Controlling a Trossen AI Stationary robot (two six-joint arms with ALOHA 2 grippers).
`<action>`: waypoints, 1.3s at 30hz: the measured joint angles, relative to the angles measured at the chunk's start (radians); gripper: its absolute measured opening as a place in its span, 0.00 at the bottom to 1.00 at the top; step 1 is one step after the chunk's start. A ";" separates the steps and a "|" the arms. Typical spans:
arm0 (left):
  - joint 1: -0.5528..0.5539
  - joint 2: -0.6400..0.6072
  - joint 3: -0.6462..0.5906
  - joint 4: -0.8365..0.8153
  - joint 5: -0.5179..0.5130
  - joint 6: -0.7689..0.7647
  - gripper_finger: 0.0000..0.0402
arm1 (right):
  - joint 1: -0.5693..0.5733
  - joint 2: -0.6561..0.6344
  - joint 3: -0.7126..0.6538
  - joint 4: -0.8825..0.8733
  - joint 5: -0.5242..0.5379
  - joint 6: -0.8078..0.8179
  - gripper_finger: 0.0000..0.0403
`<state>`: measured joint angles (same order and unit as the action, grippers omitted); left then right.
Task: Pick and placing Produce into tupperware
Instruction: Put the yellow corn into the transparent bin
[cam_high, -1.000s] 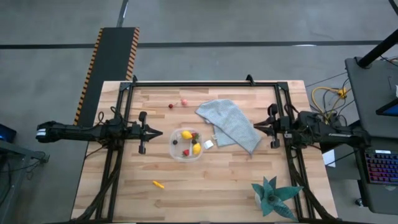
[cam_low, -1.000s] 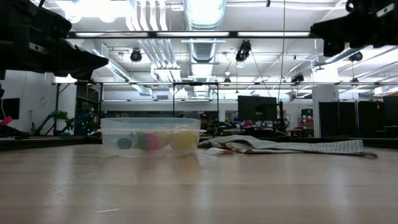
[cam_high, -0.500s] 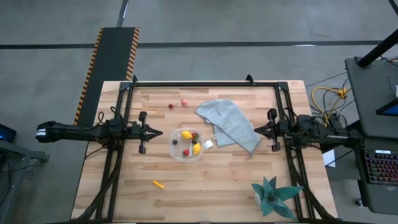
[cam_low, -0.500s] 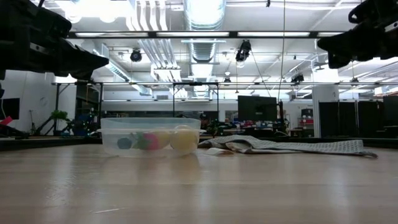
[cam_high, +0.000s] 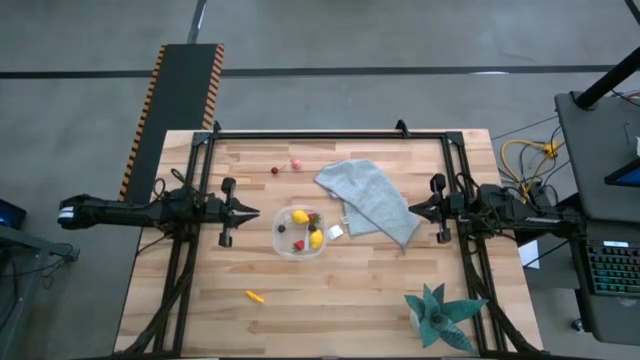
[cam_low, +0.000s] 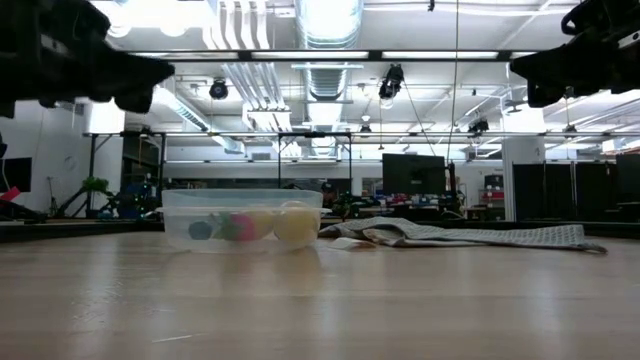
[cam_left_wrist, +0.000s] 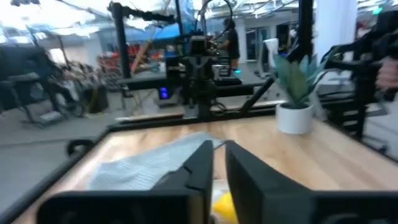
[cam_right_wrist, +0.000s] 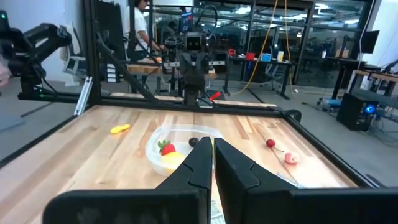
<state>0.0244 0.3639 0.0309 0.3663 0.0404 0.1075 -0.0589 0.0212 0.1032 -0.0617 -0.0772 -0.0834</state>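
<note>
The clear square tupperware (cam_high: 300, 232) stands mid-table. It holds two yellow lemons (cam_high: 300, 217), two red berries and a dark round piece. Two red berries (cam_high: 296, 165) lie on the table toward the far edge. An orange piece (cam_high: 255, 296) lies toward the near edge. My left gripper (cam_high: 258, 212) hovers shut and empty, level, just left of the tupperware and above table height, as the low view (cam_low: 165, 72) shows. My right gripper (cam_high: 408, 209) hovers shut and empty at the right, over the edge of the grey-blue cloth. The tupperware also shows in the right wrist view (cam_right_wrist: 180, 140).
A grey-blue cloth (cam_high: 370, 200) lies crumpled right of the tupperware, with a small white tag (cam_high: 335, 232) between them. A teal spiky plant (cam_high: 440, 315) stands at the near right corner. A black frame (cam_high: 330, 135) borders the table.
My left gripper has risen a little. My right gripper has sunk slightly. The produce, tupperware and cloth have stayed where they were.
</note>
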 joint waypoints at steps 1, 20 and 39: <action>0.000 0.001 0.019 -0.010 0.009 -0.015 0.11 | 0.000 0.000 0.000 0.000 0.000 0.000 0.02; -0.115 0.354 0.683 -0.926 -0.020 -0.077 0.45 | 0.000 0.000 0.001 0.000 0.056 -0.082 0.02; -0.389 0.906 1.022 -1.481 -0.126 -0.395 0.45 | 0.000 0.001 0.001 -0.002 0.055 -0.082 0.02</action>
<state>-0.3647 1.2695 1.0531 -1.1152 -0.0853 -0.2875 -0.0589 0.0223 0.1043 -0.0633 -0.0223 -0.1658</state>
